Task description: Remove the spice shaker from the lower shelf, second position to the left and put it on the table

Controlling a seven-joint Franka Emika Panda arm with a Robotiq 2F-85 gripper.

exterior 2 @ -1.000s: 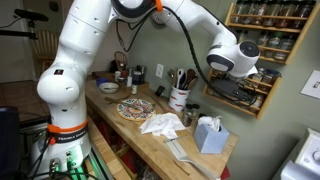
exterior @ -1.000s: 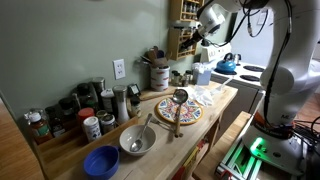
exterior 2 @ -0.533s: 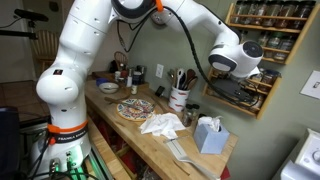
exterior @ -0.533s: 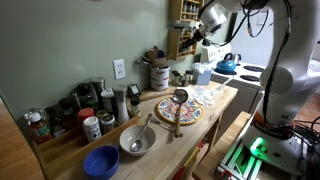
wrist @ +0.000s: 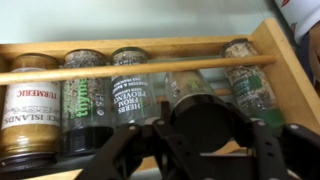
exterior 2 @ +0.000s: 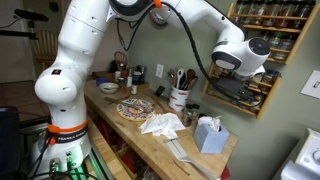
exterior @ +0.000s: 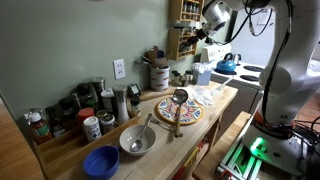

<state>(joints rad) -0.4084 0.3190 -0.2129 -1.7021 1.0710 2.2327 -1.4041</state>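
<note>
In the wrist view my gripper [wrist: 200, 128] is shut on the spice shaker [wrist: 190, 88], a glass jar with a black lid. The jar is tipped outward, its lid between the two black fingers. It stands on the lower shelf [wrist: 40, 75] of the brown wooden rack, fourth from the left in this view, behind a thin wooden rail. In both exterior views the gripper [exterior: 207, 30] [exterior 2: 240, 60] is right at the rack [exterior: 183, 30] [exterior 2: 262, 45], above the light-wood table [exterior: 218, 104] [exterior 2: 150, 140].
Other jars on the shelf: turmeric [wrist: 30, 105], a green herb jar [wrist: 85, 95], herbes de Provence [wrist: 130, 90], one at the right end [wrist: 250, 85]. On the table: utensil crock [exterior 2: 179, 98], tissue box [exterior 2: 207, 133], patterned plate [exterior: 178, 112], bowls [exterior: 137, 140], jars [exterior: 90, 110].
The gripper has shifted slightly, away from the rack in an exterior view, still around the shaker. Nothing on the table has moved.
</note>
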